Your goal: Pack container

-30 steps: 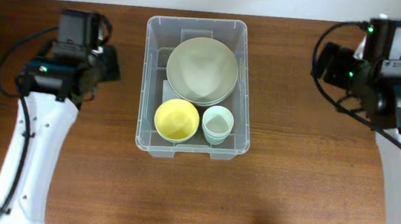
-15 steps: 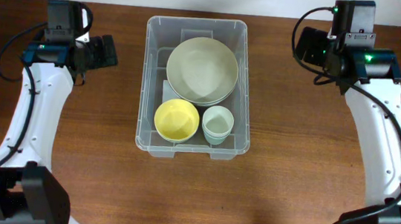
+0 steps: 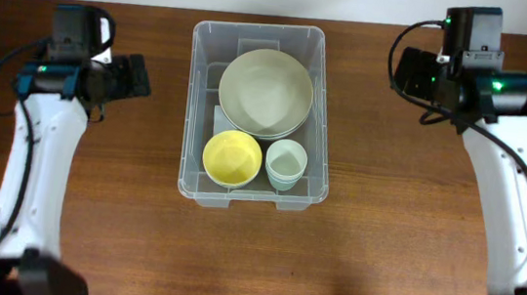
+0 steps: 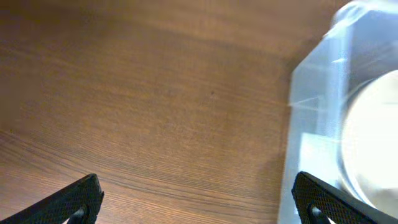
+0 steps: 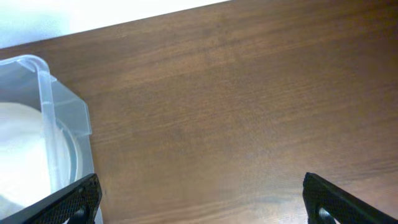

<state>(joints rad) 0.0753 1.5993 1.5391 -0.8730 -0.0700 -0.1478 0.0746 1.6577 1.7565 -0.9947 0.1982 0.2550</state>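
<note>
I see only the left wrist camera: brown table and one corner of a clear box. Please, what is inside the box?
Observer: The box holds a big pale bowl at the far end. A yellow bowl and a small cup stand side by side at the near end.
Operator: Thank you. Is the right arm holding something?
Observer: No. The right fingers are open with nothing between them, over bare table to the right of the box.
</note>
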